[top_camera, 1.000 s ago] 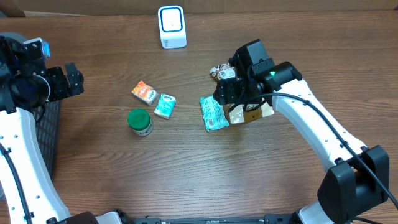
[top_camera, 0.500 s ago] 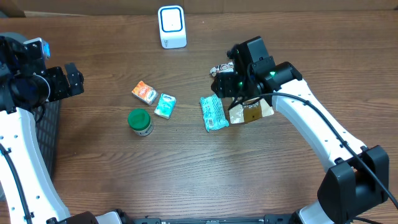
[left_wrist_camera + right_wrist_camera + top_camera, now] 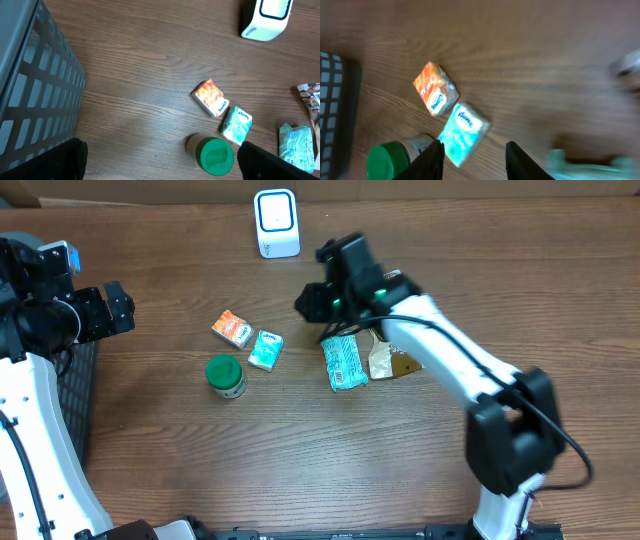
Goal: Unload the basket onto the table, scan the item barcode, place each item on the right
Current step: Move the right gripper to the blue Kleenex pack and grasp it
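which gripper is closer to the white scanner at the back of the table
Right. The right gripper is a short way in front of the white scanner, slightly to its right; the left gripper sits far off to the left, by the basket.

The left arm (image 3: 30,410) rises along the left edge, its white links bent at the elbow. Its left hand (image 3: 115,308) points toward the middle, with the fingers (image 3: 65,160) spread as wide as they go and nothing between them. The right arm (image 3: 450,360) stretches from its base at the near right across toward the far centre, clearly bent at the elbow, with the wrist turned leftward. The right hand (image 3: 310,302) hangs at its tip, tilted downward. Its two dark fingers (image 3: 436,155) stand partly apart with a narrow gap between them, gripping nothing.
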Controlling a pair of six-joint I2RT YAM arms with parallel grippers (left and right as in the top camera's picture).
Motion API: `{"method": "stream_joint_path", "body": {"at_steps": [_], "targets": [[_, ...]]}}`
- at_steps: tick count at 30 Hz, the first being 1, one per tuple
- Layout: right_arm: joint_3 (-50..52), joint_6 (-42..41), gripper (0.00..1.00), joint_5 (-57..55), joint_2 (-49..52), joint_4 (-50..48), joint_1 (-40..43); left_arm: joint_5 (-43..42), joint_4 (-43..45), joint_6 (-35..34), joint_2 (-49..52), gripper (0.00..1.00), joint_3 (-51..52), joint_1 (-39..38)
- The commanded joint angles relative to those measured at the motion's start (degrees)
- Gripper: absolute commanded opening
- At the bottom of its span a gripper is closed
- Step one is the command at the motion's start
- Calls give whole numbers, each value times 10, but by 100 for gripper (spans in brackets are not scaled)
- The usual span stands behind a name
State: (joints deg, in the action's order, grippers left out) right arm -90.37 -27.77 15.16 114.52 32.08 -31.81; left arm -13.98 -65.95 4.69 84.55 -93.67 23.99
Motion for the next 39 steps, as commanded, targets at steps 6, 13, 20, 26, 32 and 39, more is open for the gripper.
{"method": "stream_joint_path", "body": {"at_steps": [6,13,20,26,32,39], "targets": [[-10,-175,36,14,88,-50,-48,-6,2,7,2,100,-2,-2],[-10,-218,36,10,126,-55,-60,-6,2,7,2,100,-2,-2],[-6,-217,36,9,137,-68,-72,-6,1,7,2,100,-2,-2],[-3,-216,28,-16,137,-74,-77,-6,2,7,2,100,-2,-2],[3,-124,9,-15,137,-82,-77,-6,2,7,2,100,-2,-2],[-26,113,4,139,108,-32,-50,-6,1,7,2,99,-2,-2]]}}
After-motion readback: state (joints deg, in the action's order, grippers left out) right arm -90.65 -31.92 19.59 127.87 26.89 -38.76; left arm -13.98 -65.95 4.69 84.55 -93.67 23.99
